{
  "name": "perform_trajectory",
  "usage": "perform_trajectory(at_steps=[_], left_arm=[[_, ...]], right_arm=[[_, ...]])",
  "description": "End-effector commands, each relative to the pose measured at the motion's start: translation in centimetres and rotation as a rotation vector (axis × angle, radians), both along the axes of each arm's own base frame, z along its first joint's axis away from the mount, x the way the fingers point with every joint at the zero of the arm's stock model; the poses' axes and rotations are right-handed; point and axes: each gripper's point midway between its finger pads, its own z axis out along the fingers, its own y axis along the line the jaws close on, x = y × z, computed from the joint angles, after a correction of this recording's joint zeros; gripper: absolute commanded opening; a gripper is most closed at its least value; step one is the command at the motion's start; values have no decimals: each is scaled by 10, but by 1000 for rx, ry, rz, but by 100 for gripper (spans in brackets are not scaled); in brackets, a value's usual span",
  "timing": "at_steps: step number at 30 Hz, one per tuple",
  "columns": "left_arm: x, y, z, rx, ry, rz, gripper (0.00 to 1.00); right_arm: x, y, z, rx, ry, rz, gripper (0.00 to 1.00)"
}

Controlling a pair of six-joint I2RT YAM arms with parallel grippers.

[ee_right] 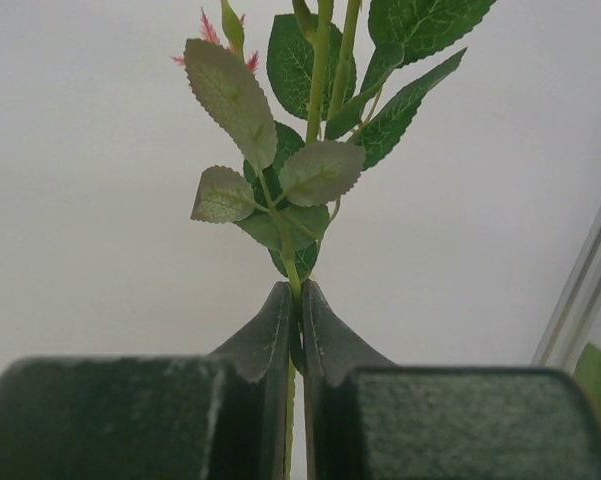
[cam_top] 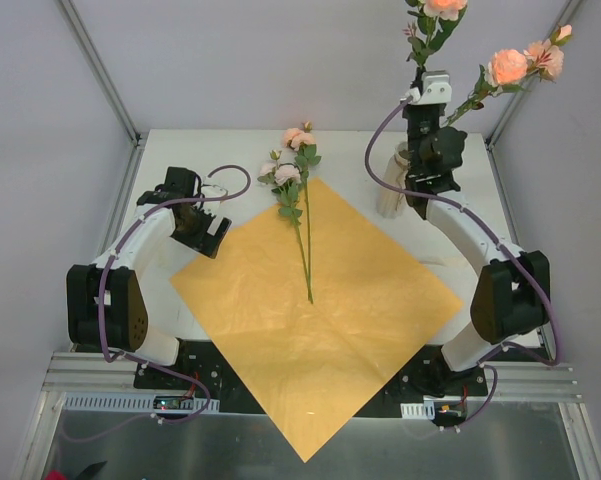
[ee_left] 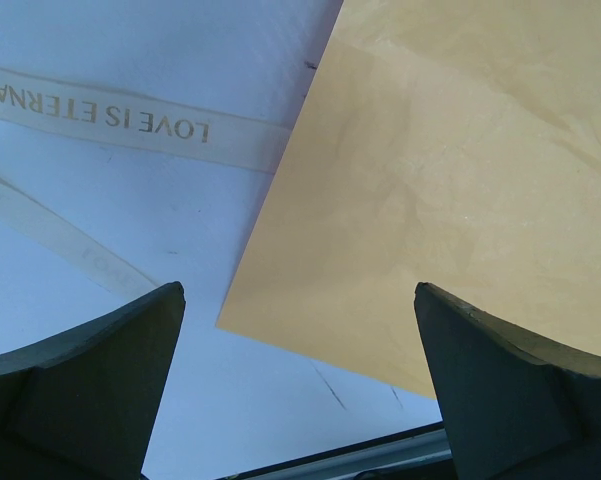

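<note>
**Left tool spread over the paper's corner, right tool pinching a raised rose stem**

At the left, the left tool (cam_top: 212,232) (ee_left: 295,300) hangs with its fingers spread wide and nothing between them. In its wrist view it looks down on the left corner of the yellow paper sheet (cam_top: 320,300) (ee_left: 450,180). Just beside that corner a cream ribbon (ee_left: 130,120) printed "LOVE IS ETERNAL" lies on the white tabletop (cam_top: 165,150), one end running under the sheet's edge.

The sheet lies flat as a diamond across the middle of the tabletop, its near corner hanging over the front edge. Two pale pink flower stems (cam_top: 298,215) lie on its far half, blooms past the far corner.

Further right, a pale vase (cam_top: 392,180) stands near the back, just beside the right arm. Above it the right tool (cam_top: 422,72) (ee_right: 298,310) is pressed together on a leafy rose stem (cam_top: 435,25) (ee_right: 320,100), held upright and well above the tabletop. A second peach bloom (cam_top: 507,67) leans out to the right, its stem running down behind the arm.
</note>
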Motion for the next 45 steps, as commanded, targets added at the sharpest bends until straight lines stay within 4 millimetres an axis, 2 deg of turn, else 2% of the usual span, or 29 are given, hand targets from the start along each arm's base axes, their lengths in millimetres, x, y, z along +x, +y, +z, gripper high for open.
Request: perform_trajectory(at_steps=[1, 4, 5, 6, 7, 9, 10, 13, 14, 17, 18, 20, 21, 22, 23, 25, 26, 28, 29, 30, 31, 32, 34, 35, 36, 37, 38, 40, 45], left_arm=[[8, 4, 11, 5, -33, 4, 99], [8, 4, 12, 7, -37, 5, 99], [8, 5, 12, 7, -38, 8, 99], [8, 5, 12, 9, -38, 9, 99], [8, 5, 13, 7, -39, 8, 99], [8, 4, 13, 5, -41, 9, 99], [8, 4, 14, 4, -43, 10, 99], [9, 4, 16, 5, -51, 11, 99], [9, 4, 17, 5, -54, 11, 99], [8, 4, 19, 3, -60, 14, 99], [8, 4, 19, 1, -59, 16, 99], [8, 3, 18, -2, -57, 16, 99], [8, 3, 18, -4, -55, 20, 99], [8, 3, 18, -5, -56, 22, 99], [8, 3, 18, -6, -55, 21, 99], [7, 3, 18, -7, -55, 23, 99], [7, 3, 19, -8, -59, 21, 99], [6, 3, 19, -6, -59, 21, 99], [6, 3, 18, -5, -56, 23, 99], [5, 3, 19, -4, -58, 20, 99], [5, 4, 18, -3, -57, 21, 99], [5, 4, 18, -2, -57, 23, 99], [5, 4, 17, 1, -54, 21, 99], [5, 4, 17, 1, -53, 21, 99], [4, 4, 15, 1, -47, 21, 99], [4, 5, 15, 2, -45, 21, 99], [4, 5, 15, 2, -45, 21, 99], [5, 5, 14, 1, -42, 22, 99], [6, 5, 14, 0, -42, 23, 99]], right_arm=[[-10, -13, 0, 75, -48, -21, 1], [-17, -16, -17, 110, -2, -25, 15], [-20, -16, -19, 116, 7, -24, 25], [-27, -14, -16, 124, 6, -22, 29], [-29, -13, -25, 124, 26, -26, 37], [-41, -11, -24, 144, 27, -31, 48], [-43, -10, -29, 142, 39, -35, 58], [-56, -4, -33, 137, 77, -71, 62], [-59, 0, -40, 127, 101, -69, 63], [-77, 25, -52, 116, 165, 8, 63], [-80, 48, -67, 107, 226, 87, 64], [-84, 74, -86, 93, 302, 171, 64], [-89, 96, -108, 73, 389, 224, 63], [-90, 108, -121, 63, 437, 252, 63], [-90, 131, -145, 28, 509, 303, 64], [-89, 154, -175, 10, 671, 349, 64], [-85, 170, -209, -21, 780, 355, 64], [-84, 185, -231, -33, 935, 374, 64], [-82, 196, -264, -57, 1030, 383, 64], [-83, 203, -266, -80, 1083, 397, 64], [-83, 208, -278, -92, 1126, 405, 63], [-86, 217, -301, -119, 1193, 439, 63], [-85, 229, -309, -123, 1226, 486, 60], [-91, 240, -325, -134, 1276, 538, 59], [-94, 243, -332, -140, 1306, 552, 59], [-97, 253, -330, -138, 1319, 601, 59], [-101, 258, -347, -148, 1370, 626, 59], [-104, 259, -366, -160, 1429, 619, 59], [-103, 260, -390, -166, 1475, 603, 59]])
